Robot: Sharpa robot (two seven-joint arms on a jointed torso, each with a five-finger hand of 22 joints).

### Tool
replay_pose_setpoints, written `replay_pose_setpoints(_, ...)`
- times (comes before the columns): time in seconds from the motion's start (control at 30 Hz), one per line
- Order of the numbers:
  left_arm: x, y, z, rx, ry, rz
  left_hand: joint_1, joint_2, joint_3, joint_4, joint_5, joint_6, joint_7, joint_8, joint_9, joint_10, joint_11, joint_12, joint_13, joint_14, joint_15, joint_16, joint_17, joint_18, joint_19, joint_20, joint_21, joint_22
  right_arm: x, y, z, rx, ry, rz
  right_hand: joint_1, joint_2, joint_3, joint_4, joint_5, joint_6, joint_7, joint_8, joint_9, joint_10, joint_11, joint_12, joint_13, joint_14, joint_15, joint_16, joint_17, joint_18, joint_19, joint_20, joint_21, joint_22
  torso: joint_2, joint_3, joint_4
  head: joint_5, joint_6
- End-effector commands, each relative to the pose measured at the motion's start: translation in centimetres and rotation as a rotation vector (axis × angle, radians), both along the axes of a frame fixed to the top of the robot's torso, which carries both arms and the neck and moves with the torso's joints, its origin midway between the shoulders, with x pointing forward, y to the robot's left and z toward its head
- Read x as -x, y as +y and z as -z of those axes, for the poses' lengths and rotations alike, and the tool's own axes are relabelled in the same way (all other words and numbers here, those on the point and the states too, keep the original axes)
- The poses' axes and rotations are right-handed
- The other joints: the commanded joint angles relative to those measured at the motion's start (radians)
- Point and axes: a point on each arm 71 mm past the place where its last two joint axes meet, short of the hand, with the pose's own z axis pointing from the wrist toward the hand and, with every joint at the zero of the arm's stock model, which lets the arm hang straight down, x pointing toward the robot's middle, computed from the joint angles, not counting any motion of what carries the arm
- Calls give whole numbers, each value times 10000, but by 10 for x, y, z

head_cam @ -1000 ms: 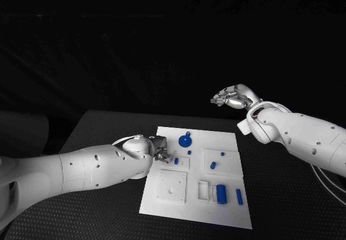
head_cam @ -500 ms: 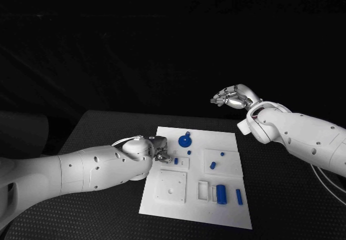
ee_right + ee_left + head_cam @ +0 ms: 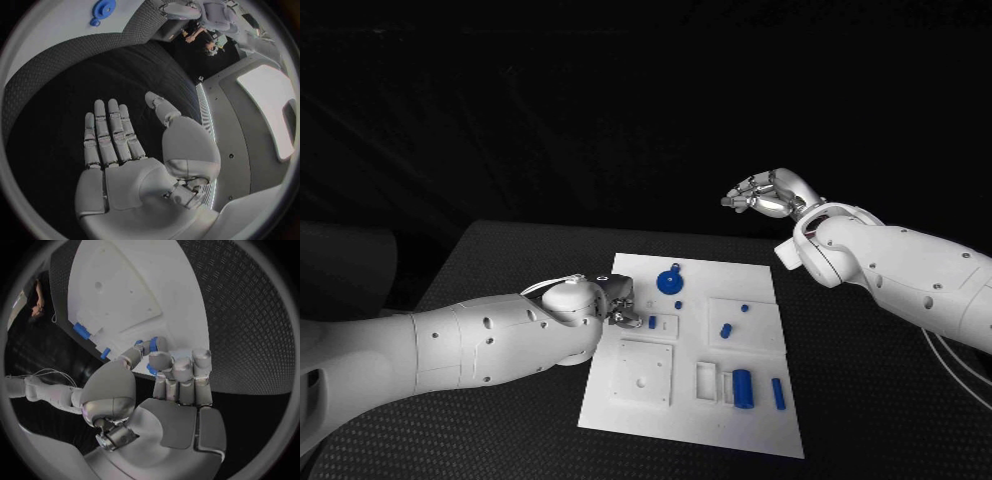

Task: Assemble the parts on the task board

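Task board point(image 3: 733, 345): white plate flat in the middle of the black table point(image 3: 502, 260), long side running away from the robot.
Parts on board: blue gear-like disc point(image 3: 669, 282) near the far edge with a small blue piece point(image 3: 679, 304) just beside it; short blue peg point(image 3: 727, 330) mid-board on the square panel to the robot's right; thick blue cylinder point(image 3: 743, 388) and thin blue bar point(image 3: 777, 392) side by side near the near right corner.
Left hand point(image 3: 620, 312): low over the board's left edge, wrist and forearm covering that edge. Fingers curled in — the wrist view shows the thumb and a fingertip point(image 3: 153, 346) pinched on a small blue part point(image 3: 152, 369), blue showing between and under the fingers. Part's exact shape: cannot tell, mostly hidden. In the head view a bit of blue point(image 3: 652, 322) sits right at the fingertips, over a small square panel.
Right hand point(image 3: 764, 193): raised, well apart from the board, beyond its far right corner. Wrist view shows the palm point(image 3: 119, 165) flat, fingers straight and spread, nothing in it — the gear-like disc is visible far beyond the fingertips.
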Motion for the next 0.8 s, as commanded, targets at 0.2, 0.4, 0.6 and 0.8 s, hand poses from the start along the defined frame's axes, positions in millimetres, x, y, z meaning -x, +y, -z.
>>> replay_pose_setpoints(0.2,5,2,11,27,587,-129,141,62,298,38,-705,925,-545,44,-64,-109,-104,-68,-77,138,-335,-100,-39,92,31,-1180,-40,59,0,1,0,-15,5,-166,-113,28,-12,84,46,68,-4,-58,-15,67,-12,-57,2,-4,39,-54,-19,197,16,55,-49,177,0,-3,-1,-6,24)
replay_pose_setpoints(0.4,4,2,11,119,532,-179,68,-74,291,209,-817,872,-525,7,-106,-116,-86,-90,-103,123,-349,-120,-49,93,31,-1181,-53,52,0,1,0,-13,6,-155,-115,26,-13,84,47,66,-4,-59,-15,65,-12,-60,2,-7,40,-55,-20,197,15,55,-49,177,3,-2,-8,-13,43)
replay_pose_setpoints(0.6,2,3,10,206,412,-270,-82,-496,262,730,-1012,827,-499,-35,-192,-115,-62,-148,-172,106,-409,-165,-73,111,46,-1201,-85,33,0,1,0,-18,5,-149,-121,20,-18,86,50,60,-1,-64,-17,62,-9,-67,1,-11,42,-58,-22,196,10,57,-51,177,3,1,-10,-8,45)
replay_pose_setpoints(0.8,0,7,10,404,343,-506,-268,-954,250,1472,-1555,730,-470,-68,-242,-146,-35,-230,-231,49,-488,-242,-108,123,35,-1213,-145,10,0,0,0,-12,14,-119,-132,4,-27,89,58,45,6,-74,-22,54,-3,-81,-1,-21,46,-64,-27,195,-1,59,-55,177,2,0,-10,-17,67)
